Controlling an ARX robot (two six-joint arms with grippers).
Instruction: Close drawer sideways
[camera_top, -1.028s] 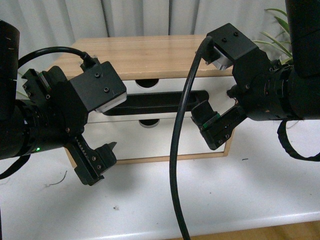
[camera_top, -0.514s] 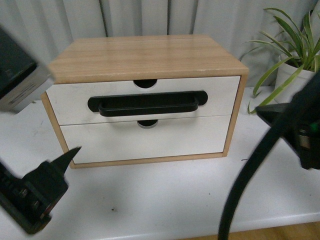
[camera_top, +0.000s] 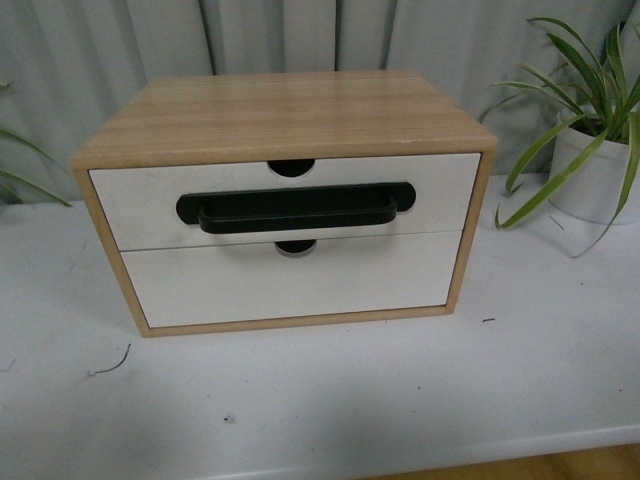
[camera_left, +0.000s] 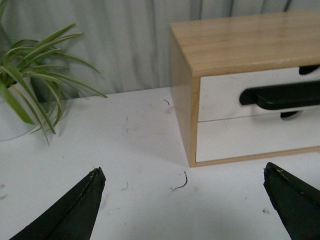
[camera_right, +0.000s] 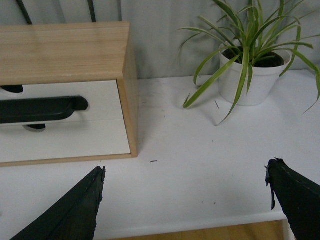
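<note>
The drawer (camera_top: 130, 205) is the upper one in a light wood cabinet (camera_top: 290, 110). It has a white front, a long black bar handle (camera_top: 295, 208) and a half-round top notch, and its front sits flush with the cabinet frame. It also shows in the left wrist view (camera_left: 220, 97) and the right wrist view (camera_right: 95, 90). Neither arm is in the front view. My left gripper (camera_left: 185, 190) is open and empty over the table, left of the cabinet. My right gripper (camera_right: 185, 192) is open and empty over the table, right of the cabinet.
A handle-less white drawer (camera_top: 290, 280) sits below. The cabinet stands on a white table (camera_top: 330, 400). A potted plant in a white pot (camera_top: 595, 170) stands at the right, another plant (camera_left: 30, 80) at the left. Grey curtain behind. The table's front edge (camera_right: 200, 227) is close.
Both arms were in front of the cabinet a second ago and have drawn back out of the front view. The drawer front looks flush throughout.
</note>
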